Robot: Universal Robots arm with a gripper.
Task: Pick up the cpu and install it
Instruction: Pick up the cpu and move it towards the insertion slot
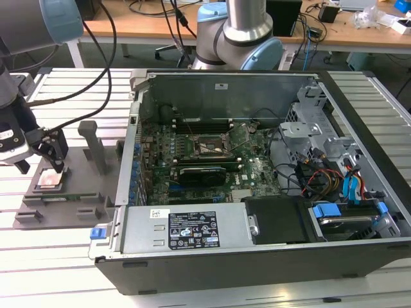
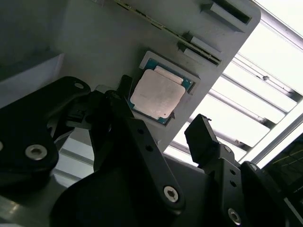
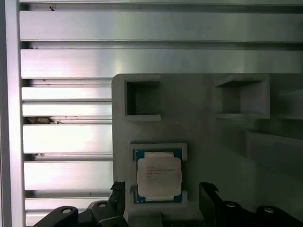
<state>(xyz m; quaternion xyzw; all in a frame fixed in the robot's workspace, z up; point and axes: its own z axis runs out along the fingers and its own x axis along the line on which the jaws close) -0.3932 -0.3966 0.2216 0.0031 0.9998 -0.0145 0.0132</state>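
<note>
One cpu [image 2: 157, 96], lying flat in its recess on the grey tray [image 2: 94, 42]: pick-up step, I reckon. My end effector [image 2: 162, 105] hangs open, fingers [image 2: 203, 137] either side of it. Grasping calls for a square, even close on its edges.

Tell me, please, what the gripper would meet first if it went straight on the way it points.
Probably the cpu, lying in the grey tray: the gripper hangs open astride it, though depth is unclear.
</note>
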